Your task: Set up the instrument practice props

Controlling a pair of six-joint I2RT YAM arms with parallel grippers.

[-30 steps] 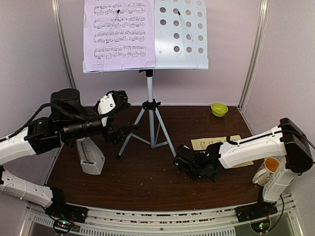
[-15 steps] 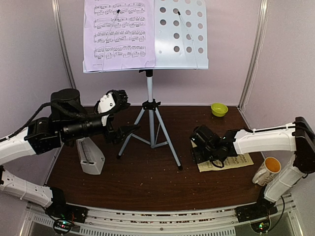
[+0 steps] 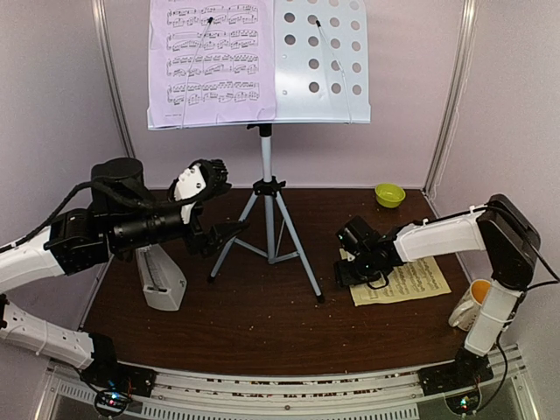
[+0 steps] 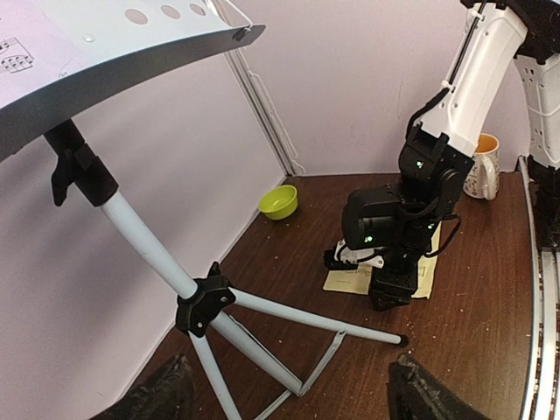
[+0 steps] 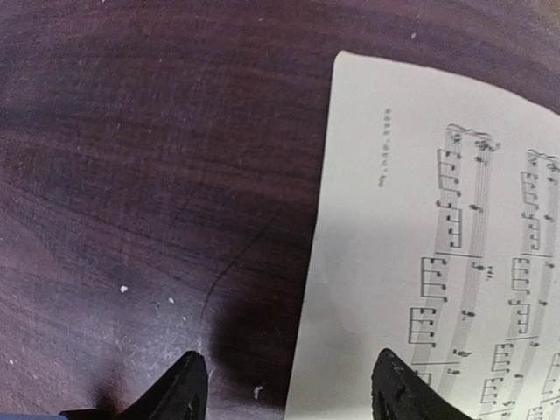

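On the left of the top view, my left arm is reaching toward the middle, its forearm lying level above the table (image 3: 262,324). The left gripper (image 3: 223,201) is hanging in the air with its jaws spread wide and nothing between them, just left of the stand's tripod (image 3: 271,229). Below that forearm, the metronome (image 3: 160,280) is standing upright on the table at lower left.

The stand is rising at centre. Its desk (image 3: 319,61) is filling the top of the frame, with the lilac page (image 3: 210,61) sitting on its left half and the perforated right half showing bare.

Right of centre, my right arm is folding at the elbow near the right edge and stretching back leftward and down. The right gripper (image 5: 289,394) is pointing down, parted, straddling the left edge of the yellow page (image 3: 407,280), which is lying flat on the table. I cannot tell whether the fingertips are touching it.

A bowl (image 3: 389,194) is sitting at the back right, and a mug (image 3: 472,302) near the right arm's base.
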